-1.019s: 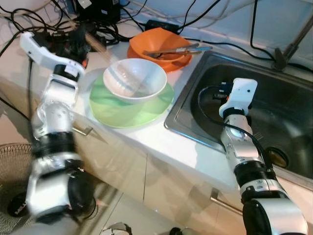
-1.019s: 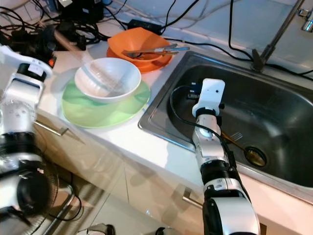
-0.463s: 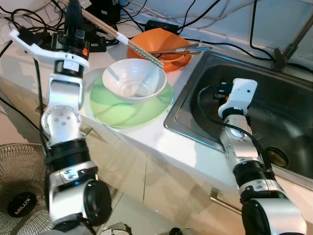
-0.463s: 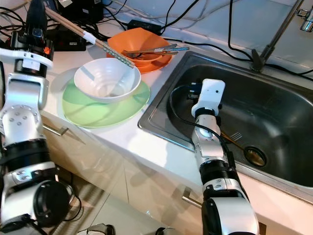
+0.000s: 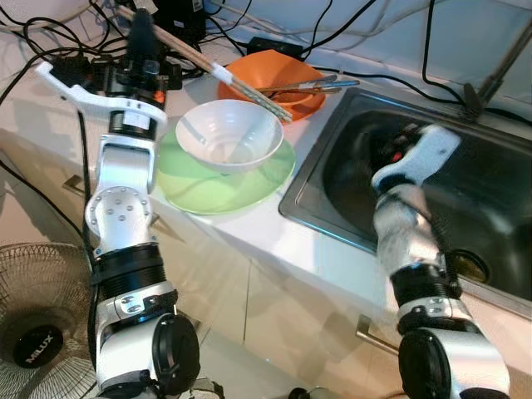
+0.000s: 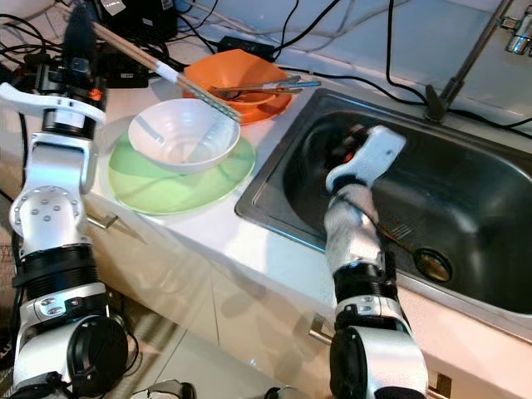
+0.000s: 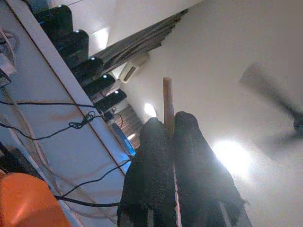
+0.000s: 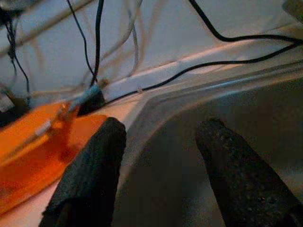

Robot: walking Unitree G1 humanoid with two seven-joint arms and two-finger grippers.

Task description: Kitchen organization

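Right now left gripper (image 7: pixel 173 137) pinches chopsticks (image 5: pixel 218 71) to left of white bowl (image 5: pixel 230 133); loose pinch could drop them. Right gripper (image 8: pixel 161 165), fingers spread, hovers over sink (image 5: pixel 490 179), may bump wall.

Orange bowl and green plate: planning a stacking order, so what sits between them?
The white bowl, resting on the green plate, before the orange bowl, per the eye views.

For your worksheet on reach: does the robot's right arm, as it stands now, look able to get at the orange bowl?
Probably yes. The right gripper is open over the sink, to the right of the orange bowl, with nothing standing between. The cutlery lying in the bowl might hamper a grip.
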